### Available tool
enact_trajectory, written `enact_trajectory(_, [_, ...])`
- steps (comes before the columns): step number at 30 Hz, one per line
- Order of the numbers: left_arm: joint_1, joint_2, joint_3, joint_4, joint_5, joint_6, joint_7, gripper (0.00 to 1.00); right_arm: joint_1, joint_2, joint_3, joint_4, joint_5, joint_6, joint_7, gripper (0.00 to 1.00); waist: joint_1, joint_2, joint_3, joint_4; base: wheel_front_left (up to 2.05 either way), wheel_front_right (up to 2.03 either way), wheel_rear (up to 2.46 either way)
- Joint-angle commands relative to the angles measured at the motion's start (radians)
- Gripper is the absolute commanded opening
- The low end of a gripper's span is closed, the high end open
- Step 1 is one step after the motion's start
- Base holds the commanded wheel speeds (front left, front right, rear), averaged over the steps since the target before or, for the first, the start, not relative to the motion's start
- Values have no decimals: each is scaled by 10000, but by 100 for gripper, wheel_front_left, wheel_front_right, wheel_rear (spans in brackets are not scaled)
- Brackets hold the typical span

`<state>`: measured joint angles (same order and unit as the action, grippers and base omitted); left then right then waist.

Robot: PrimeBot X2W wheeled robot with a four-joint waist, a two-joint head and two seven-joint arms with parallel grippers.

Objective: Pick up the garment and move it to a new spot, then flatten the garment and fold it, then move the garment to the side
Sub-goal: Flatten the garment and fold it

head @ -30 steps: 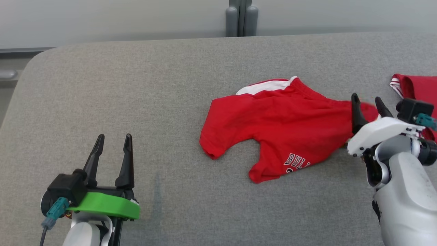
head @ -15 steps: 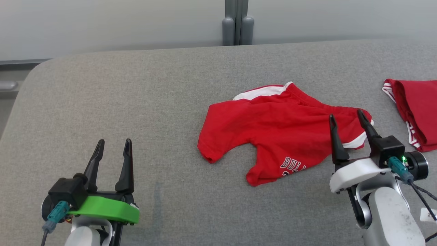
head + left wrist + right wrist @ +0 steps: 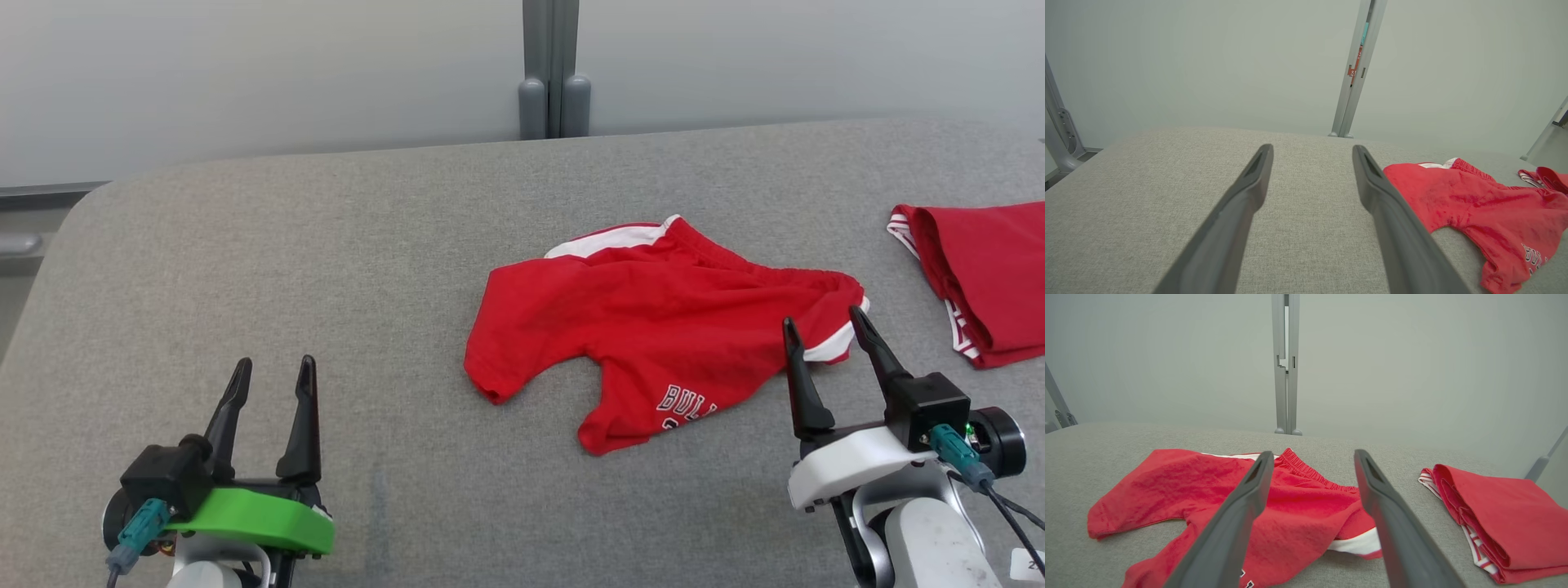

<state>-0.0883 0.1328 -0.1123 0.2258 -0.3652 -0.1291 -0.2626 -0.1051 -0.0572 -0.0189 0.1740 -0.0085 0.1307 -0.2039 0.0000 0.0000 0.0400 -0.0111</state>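
Observation:
The garment [image 3: 653, 318] is a pair of red shorts with white trim and white lettering. It lies crumpled and partly spread on the grey padded table [image 3: 326, 245], right of centre. My right gripper [image 3: 822, 317] is open and holds nothing; its fingertips stand just short of the garment's right end, which also lies beyond the fingers in the right wrist view [image 3: 1298, 506]. My left gripper [image 3: 275, 362] rests open and empty at the near left, well apart from the garment [image 3: 1474, 208].
A second red garment [image 3: 988, 278], folded, with striped trim, lies at the table's right edge, close to the right gripper's far side [image 3: 1486, 510]. Behind the table stand a pale wall and a grey post [image 3: 549, 73]. The table's left corner is rounded.
My right gripper has drawn back from the garment's right end toward the near edge and stays open. The head camera has shifted. The left arm has not moved.

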Motion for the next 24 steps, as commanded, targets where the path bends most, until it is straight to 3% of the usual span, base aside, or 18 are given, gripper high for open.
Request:
enact_trajectory(1, [128,15,17,11,11,-19,-24,100,121,11,31,-83,65,-3,63,100,0,0,0,-19,0,0,0])
enact_trajectory(10, [-791,279,-458,679,-372,-19,231,100,-10,28,218,-306,118,-2,235,100,0,0,364,-263,0,0,0])
enact_trajectory(18, [-3444,331,-2181,3012,-1589,-20,2817,100,-410,44,708,-222,204,-3,270,100,0,0,1037,-1073,0,0,0])
enact_trajectory(24, [-4810,252,-3074,4437,-2371,-20,3964,100,-688,56,1007,-52,364,-3,141,100,0,0,1435,-1860,0,0,0])
